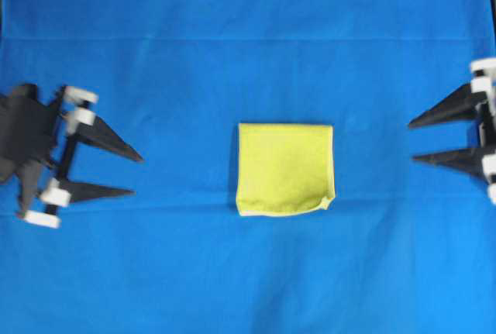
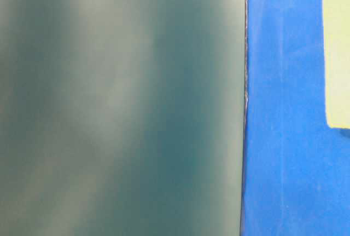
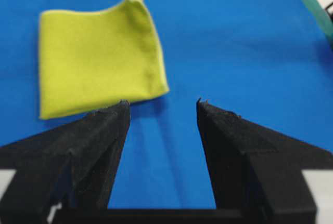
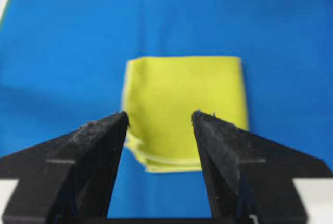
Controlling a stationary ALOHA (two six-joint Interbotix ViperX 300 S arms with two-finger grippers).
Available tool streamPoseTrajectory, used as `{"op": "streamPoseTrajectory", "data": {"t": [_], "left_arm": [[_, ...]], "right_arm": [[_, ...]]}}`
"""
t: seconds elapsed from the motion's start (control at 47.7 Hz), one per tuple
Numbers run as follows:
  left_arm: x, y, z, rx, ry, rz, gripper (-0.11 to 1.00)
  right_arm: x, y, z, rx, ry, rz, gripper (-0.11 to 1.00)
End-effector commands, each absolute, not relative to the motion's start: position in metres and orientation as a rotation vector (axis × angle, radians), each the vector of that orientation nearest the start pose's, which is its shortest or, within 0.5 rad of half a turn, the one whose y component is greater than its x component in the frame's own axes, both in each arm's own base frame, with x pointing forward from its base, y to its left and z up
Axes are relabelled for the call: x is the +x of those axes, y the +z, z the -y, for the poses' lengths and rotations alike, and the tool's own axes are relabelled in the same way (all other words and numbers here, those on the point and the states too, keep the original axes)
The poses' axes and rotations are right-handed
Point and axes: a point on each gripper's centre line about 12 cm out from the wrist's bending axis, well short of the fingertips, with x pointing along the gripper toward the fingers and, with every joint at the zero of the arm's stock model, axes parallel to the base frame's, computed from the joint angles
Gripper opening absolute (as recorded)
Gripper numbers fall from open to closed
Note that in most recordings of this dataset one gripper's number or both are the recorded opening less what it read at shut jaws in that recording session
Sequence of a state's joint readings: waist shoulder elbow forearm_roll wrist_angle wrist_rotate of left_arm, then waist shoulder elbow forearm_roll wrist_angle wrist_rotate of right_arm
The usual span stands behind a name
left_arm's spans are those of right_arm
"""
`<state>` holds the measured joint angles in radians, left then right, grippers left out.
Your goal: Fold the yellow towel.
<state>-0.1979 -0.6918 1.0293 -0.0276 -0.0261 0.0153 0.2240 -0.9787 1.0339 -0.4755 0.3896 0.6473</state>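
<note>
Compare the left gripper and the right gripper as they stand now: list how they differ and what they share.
In the overhead view, the left gripper sits at the left edge with much of its body showing; the right gripper is largely cut off at the right edge. The left's fingers point right toward the yellow towel; the right's point left toward it. Both are open, hold nothing, stand apart from the towel and have black tapered fingers.

Fuzzy matt yellow towel [image 1: 285, 169] lies on smooth matt blue cloth [image 1: 248, 24].
</note>
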Motion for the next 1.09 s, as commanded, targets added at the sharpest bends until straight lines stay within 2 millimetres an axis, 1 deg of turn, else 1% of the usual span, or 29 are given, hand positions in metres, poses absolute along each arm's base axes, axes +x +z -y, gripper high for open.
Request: {"op": "streamPoseTrajectory", "data": {"t": [0.0,0.147,0.251,0.293,0.44,0.503,0.629,1.069], "left_arm": [[0.233,0.266,0.041,0.014,-0.173,-0.262,0.52],[0.208,0.255,0.028,0.007,-0.134,-0.235,0.52],[0.193,0.244,0.020,0.001,-0.100,-0.221,0.52],[0.185,0.237,0.015,-0.003,-0.078,-0.212,0.52],[0.167,0.220,0.004,-0.020,-0.020,-0.184,0.52],[0.161,0.215,0.002,-0.023,-0.008,-0.173,0.52],[0.157,0.214,0.001,-0.025,-0.004,-0.161,0.52],[0.158,0.213,0.001,-0.024,-0.004,-0.167,0.52]], "right_arm": [[0.181,0.284,-0.014,0.119,-0.021,-0.355,0.57],[0.165,0.269,-0.002,0.119,-0.071,-0.334,0.57],[0.156,0.255,0.006,0.126,-0.111,-0.327,0.57],[0.153,0.249,0.008,0.128,-0.121,-0.325,0.57],[0.146,0.230,0.014,0.144,-0.150,-0.304,0.57],[0.145,0.226,0.016,0.149,-0.159,-0.301,0.57],[0.146,0.223,0.016,0.154,-0.165,-0.311,0.57],[0.146,0.222,0.016,0.156,-0.165,-0.314,0.57]]}}
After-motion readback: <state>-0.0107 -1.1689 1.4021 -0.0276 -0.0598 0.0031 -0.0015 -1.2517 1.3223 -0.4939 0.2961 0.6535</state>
